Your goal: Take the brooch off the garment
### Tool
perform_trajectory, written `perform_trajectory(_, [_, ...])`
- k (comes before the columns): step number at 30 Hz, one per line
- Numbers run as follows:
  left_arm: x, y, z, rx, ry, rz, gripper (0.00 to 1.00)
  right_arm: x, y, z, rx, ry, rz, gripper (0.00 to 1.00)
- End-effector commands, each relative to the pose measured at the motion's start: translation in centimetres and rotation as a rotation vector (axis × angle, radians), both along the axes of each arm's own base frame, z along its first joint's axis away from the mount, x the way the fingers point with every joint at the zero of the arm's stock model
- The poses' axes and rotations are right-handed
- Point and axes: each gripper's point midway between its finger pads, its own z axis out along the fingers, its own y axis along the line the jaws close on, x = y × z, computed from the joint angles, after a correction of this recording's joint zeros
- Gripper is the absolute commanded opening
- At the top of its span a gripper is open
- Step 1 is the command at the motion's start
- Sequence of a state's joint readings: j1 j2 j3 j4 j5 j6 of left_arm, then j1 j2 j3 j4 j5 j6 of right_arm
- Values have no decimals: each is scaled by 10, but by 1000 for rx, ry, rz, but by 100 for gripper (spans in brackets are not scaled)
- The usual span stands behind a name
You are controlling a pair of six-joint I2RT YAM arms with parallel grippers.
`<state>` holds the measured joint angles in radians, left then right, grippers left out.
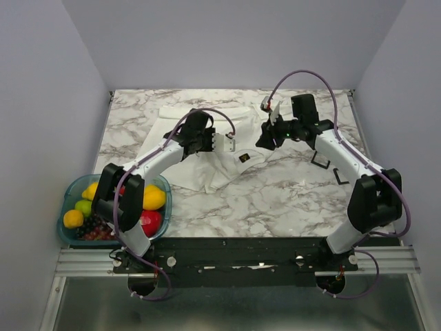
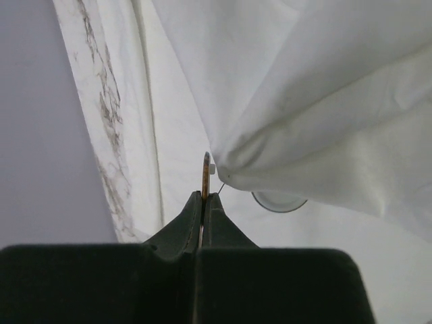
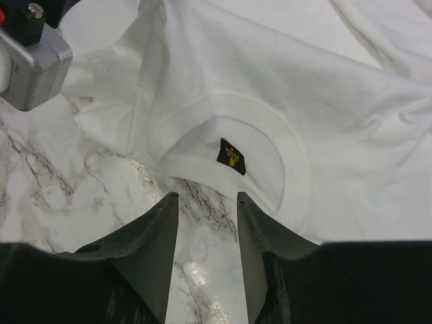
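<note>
- Left gripper (image 2: 203, 206): fingers pressed shut on the brooch (image 2: 206, 174), which is seen edge-on at their tips.
- Garment (image 1: 207, 171): white shirt, crumpled mid-table, with a fold drawn to a point touching the brooch at its 3 o'clock.
- Right gripper (image 3: 207, 197): jaws apart, holding nothing, over the marble table (image 3: 40, 175), with the shirt's dark diamond logo (image 3: 231, 155) at 12 o'clock.

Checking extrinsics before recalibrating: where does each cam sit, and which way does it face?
Top external: above and behind the bases, facing down on the table and garment; both arms show whole.
Left wrist: on the left arm, facing along the left gripper, shut on the brooch, edge-on at the cloth.
Right wrist: on the right arm, facing down past the open right gripper at the collar logo.
Shared: top and right wrist both show the logo and marble.
</note>
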<state>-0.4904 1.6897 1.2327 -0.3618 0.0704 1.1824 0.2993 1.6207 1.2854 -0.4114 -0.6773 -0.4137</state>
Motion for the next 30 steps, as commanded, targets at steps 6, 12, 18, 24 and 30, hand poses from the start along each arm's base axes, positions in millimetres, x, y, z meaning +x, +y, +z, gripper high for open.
perform_trajectory(6, [-18, -16, 33, -423, 262, 383, 0, -6, 27, -27, -20, -40, 366, 53])
perform_trajectory(12, [-28, -21, 29, -516, 424, 503, 0, -19, 46, -59, -102, -116, 532, 55])
perform_trajectory(18, [-22, -14, 16, -670, 593, 633, 0, -38, 81, -81, -200, -111, 572, 57])
perform_trajectory(24, [-18, -26, 16, -746, 668, 648, 0, -35, 86, -110, -365, -80, 433, 59])
perform_trajectory(30, [-18, -29, 19, -770, 723, 661, 0, -13, 76, -141, -517, -74, 305, 58])
